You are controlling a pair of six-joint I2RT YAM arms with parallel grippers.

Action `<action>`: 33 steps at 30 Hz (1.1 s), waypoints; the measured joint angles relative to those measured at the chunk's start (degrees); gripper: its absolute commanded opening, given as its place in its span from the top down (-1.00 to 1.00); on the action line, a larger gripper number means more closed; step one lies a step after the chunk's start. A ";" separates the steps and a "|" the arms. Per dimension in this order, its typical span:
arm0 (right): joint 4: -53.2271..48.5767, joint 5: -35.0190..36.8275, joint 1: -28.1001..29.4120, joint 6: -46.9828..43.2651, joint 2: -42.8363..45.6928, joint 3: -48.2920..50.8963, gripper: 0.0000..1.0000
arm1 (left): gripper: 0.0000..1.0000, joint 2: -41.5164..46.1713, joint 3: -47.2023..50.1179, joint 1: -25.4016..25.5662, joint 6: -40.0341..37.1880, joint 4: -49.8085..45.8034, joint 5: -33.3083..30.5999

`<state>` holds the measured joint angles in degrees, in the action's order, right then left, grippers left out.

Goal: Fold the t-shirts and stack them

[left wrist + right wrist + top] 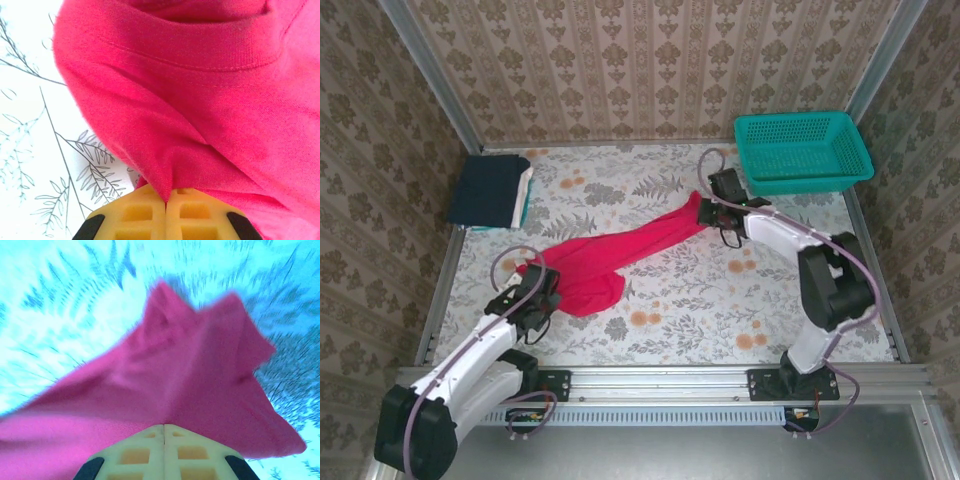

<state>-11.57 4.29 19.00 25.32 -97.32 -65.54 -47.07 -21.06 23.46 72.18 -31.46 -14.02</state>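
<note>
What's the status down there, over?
Left gripper, right gripper shut on red t-shirt, opposite ends. Shirt stretched over table. Folded stack, basket off to sides.

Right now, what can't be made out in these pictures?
- Top view: folded stack, too small to count; the navy shirt covers the rest.
- Right wrist view: red t-shirt motion-blurred; the part pinched in the right claw is unclear.
- Left wrist view: left claw cut off by the bottom edge.

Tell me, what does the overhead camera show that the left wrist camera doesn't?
Overhead: the teal basket, the folded shirts stacked far left, and the right gripper pinching the red t-shirt at its far end. Left wrist: a ribbed band with its stitching, and cloth nipped in the shut left gripper. Both: that t-shirt on the floral table.
</note>
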 measured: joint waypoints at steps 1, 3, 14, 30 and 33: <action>0.37 0.09 -0.17 0.00 1.66 0.26 1.00 | 1.00 0.70 -0.17 -0.22 -0.55 -0.37 -0.22; 1.22 0.20 -0.70 0.00 4.83 0.66 1.00 | 1.00 2.34 -1.49 -0.87 -2.21 -2.19 -0.46; 0.70 4.70 -2.91 -0.48 25.11 5.29 1.00 | 1.00 6.32 -17.35 -2.91 -16.24 -10.01 -1.29; -6.73 5.11 -4.52 -8.70 48.41 -3.89 1.00 | 1.00 6.71 -45.33 -4.87 -30.64 -19.28 -0.83; -8.13 3.87 -4.52 -8.98 48.81 -5.11 1.00 | 1.00 7.02 -46.56 -4.90 -31.82 -20.15 -0.57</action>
<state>-19.70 8.16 14.48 16.34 -48.51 -70.65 -40.05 -67.61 18.57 40.36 -51.62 -14.59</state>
